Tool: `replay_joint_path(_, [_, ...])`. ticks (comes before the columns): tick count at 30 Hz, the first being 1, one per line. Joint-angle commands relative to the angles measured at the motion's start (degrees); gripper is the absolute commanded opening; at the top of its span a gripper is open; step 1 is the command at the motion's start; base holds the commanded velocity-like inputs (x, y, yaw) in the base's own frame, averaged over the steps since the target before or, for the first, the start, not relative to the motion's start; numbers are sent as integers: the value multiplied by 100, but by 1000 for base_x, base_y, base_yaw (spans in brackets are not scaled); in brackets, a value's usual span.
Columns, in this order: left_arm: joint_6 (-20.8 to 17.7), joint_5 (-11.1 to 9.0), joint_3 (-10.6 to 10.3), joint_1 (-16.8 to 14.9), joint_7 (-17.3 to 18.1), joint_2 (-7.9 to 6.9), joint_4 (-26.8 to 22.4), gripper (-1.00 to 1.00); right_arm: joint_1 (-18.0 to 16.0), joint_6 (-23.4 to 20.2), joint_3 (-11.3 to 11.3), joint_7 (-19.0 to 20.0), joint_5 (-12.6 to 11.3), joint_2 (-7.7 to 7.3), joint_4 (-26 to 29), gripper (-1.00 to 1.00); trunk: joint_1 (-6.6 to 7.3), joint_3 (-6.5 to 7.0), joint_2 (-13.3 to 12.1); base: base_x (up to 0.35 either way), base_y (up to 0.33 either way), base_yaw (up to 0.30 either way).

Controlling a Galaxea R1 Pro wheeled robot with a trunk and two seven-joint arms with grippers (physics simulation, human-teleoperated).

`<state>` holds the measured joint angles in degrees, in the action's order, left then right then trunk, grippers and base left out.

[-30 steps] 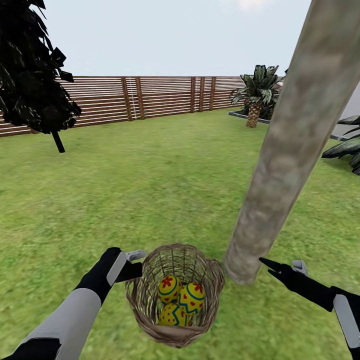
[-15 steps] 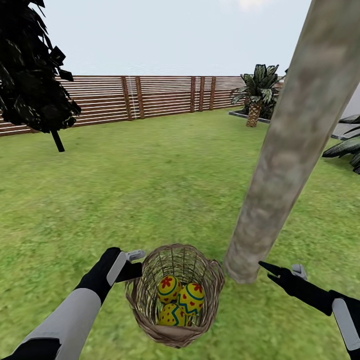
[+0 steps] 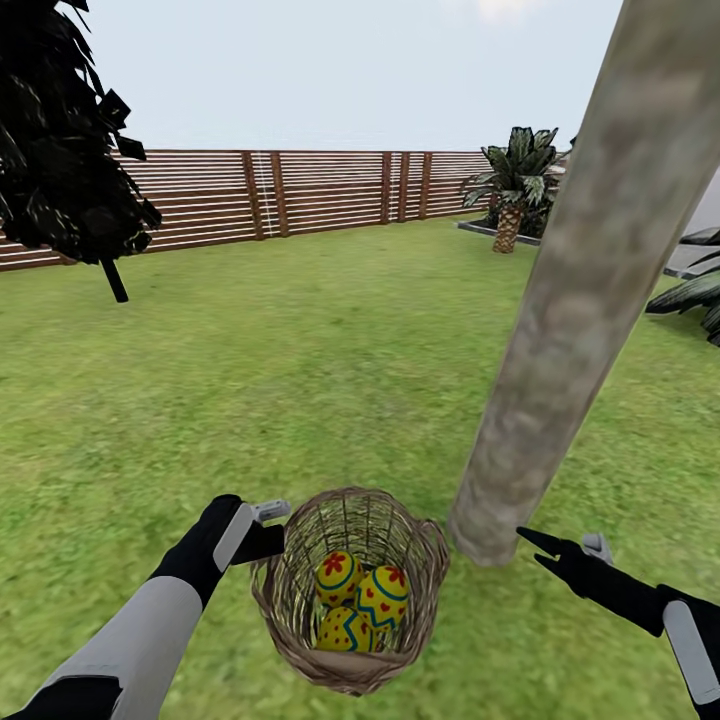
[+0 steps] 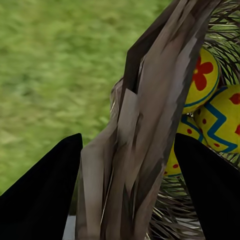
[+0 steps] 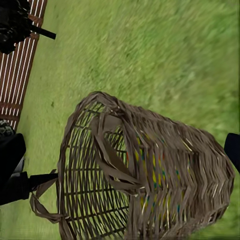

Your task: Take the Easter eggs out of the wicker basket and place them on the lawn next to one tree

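Easter eggs in wicker basket | tree just beside

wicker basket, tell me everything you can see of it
The small round tan-brown wicker basket is woven of open twigs with a thick braided rim. It is held above the mottled green lawn, its far side close to the foot of the pale grey-beige tree trunk. Three yellow eggs painted with red flowers and blue zigzags lie inside. The left pincer clamps its rim, one finger inside; the right pincer is apart.
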<state>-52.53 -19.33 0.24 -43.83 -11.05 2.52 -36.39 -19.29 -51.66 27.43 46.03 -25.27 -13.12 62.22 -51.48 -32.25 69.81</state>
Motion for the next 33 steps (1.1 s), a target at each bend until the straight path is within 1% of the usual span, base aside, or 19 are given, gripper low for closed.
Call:
replay_joint_path(1, [-12,-124,3,-3,-56,3,-8,-100,-5,-28,8,20,4,2,-5,100,-22,-24,45,0,0,0])
replay_joint_path(33, [-21,-124,3,-3,-56,3,-9,-100,22,-37,8,16,13,3,-17,100,-725,-598,1329,0,0,0])
